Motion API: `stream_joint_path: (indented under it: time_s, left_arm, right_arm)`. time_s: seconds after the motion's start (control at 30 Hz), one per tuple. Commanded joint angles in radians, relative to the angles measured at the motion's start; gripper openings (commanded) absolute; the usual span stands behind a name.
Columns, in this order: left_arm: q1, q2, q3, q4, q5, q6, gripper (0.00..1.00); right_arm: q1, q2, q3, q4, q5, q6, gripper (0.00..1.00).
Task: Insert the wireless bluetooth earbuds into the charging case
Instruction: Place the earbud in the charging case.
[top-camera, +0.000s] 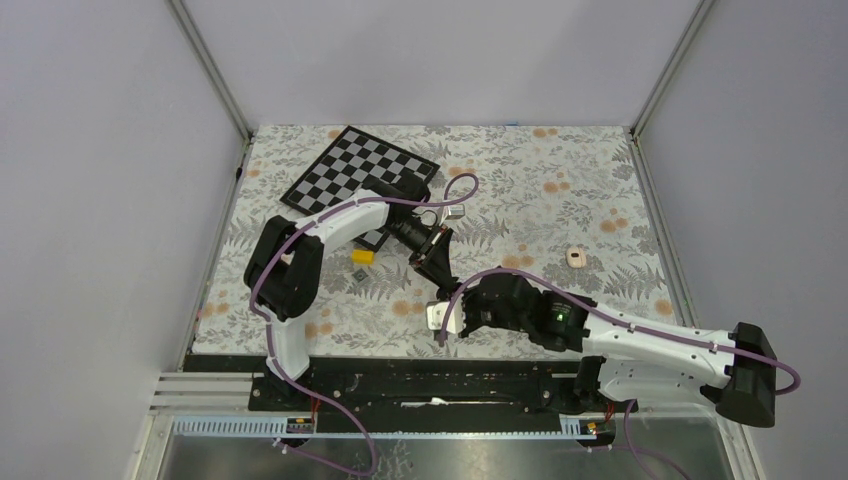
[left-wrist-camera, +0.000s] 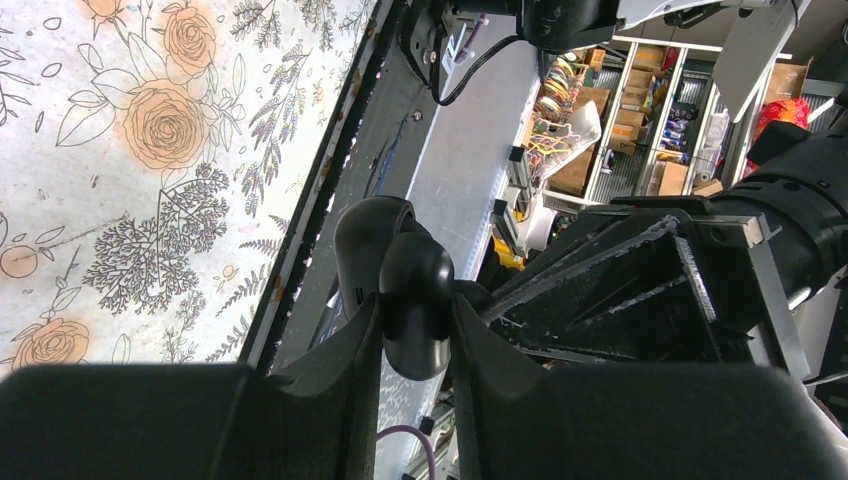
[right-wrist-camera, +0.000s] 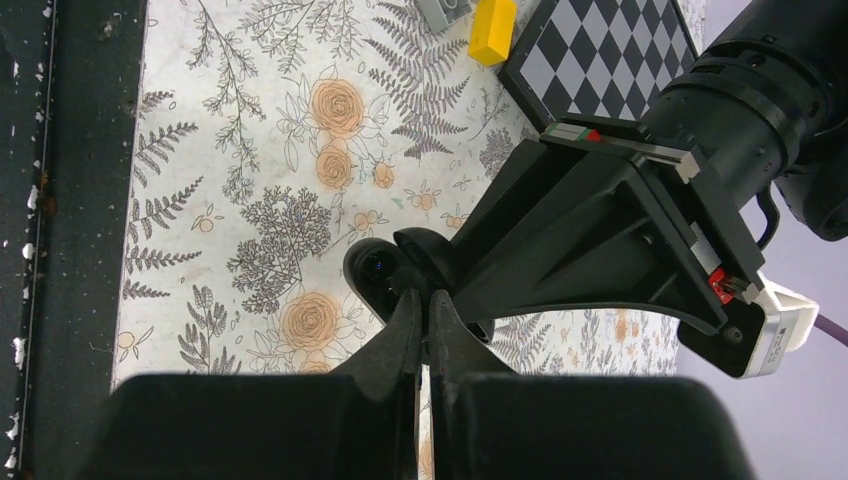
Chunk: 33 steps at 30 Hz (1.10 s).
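Observation:
My left gripper (top-camera: 433, 265) points down over the middle of the table and is shut on a glossy black charging case (left-wrist-camera: 414, 300), held above the cloth. My right gripper (top-camera: 447, 292) meets it from the side. In the right wrist view its fingers (right-wrist-camera: 408, 318) are pinched almost together at the case's open side (right-wrist-camera: 372, 270), on a small dark rounded piece that looks like the black earbud (right-wrist-camera: 405, 277). One pale beige earbud (top-camera: 576, 257) case lies alone on the cloth at the right.
A small yellow block (top-camera: 362, 256) lies left of the grippers, and it also shows in the right wrist view (right-wrist-camera: 493, 28) beside a grey block (right-wrist-camera: 446, 10). A checkerboard (top-camera: 360, 170) lies at the back left. Metal rails border the floral cloth.

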Motion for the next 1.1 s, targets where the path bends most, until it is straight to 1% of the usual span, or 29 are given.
stream_joint_path:
  time_s: [0.0,0.3,0.6,1.07]
  left_arm:
    - [0.003,-0.024,0.013,0.002,0.047,0.011,0.0]
    - [-0.004,-0.03,0.008,0.003,0.051,0.01,0.0]
    - [-0.009,-0.031,0.001,0.002,0.049,0.012,0.0]
    - [-0.015,-0.042,-0.007,0.004,0.053,0.014,0.0]
  right_arm:
    - [0.015,-0.013,-0.023,0.047,0.009,-0.043,0.0]
    - [0.029,-0.015,-0.059,0.09,0.03,-0.089,0.0]
    - [0.047,-0.011,-0.057,0.121,0.043,-0.124,0.0]
    - [0.053,-0.037,-0.125,0.121,0.061,-0.194,0.0]
